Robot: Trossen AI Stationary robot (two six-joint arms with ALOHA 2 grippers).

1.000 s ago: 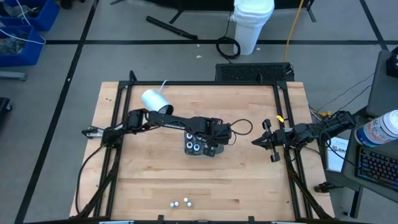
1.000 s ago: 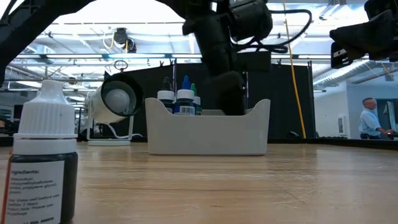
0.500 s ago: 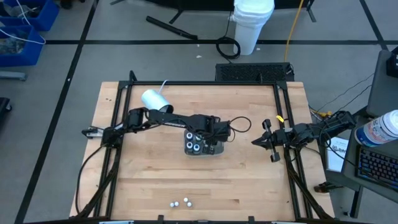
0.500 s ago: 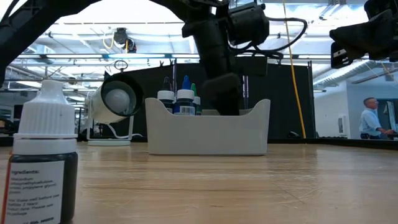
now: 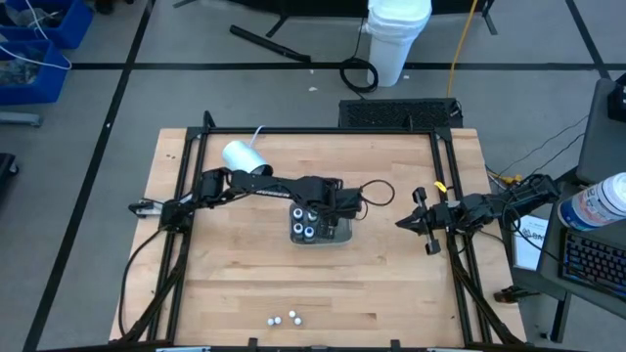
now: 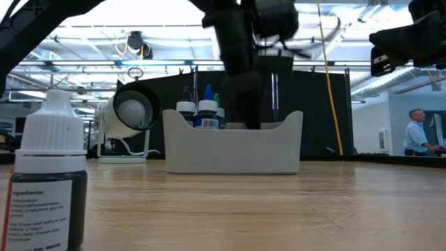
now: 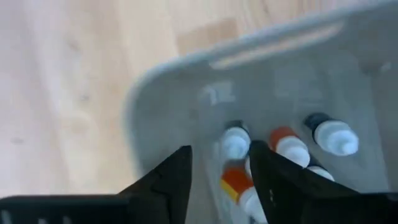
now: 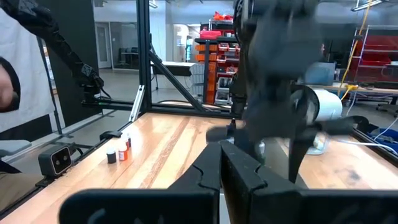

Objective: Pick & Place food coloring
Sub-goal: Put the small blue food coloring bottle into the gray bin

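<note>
2 fingers of left gripper (image 7: 219, 180) now stand parted, empty, above grey tray (image 5: 340, 238); food coloring bottle (image 7: 236, 142) released among others. Right gripper (image 8: 221, 163) closed, idle at table's right edge.

One tray (image 5: 337, 238), four loose bottles (image 5: 282, 319) (more stand inside).

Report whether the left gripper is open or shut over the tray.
Open. The left gripper shows a clear gap between its fingers, nothing held, above bottles standing in the tray.
</note>
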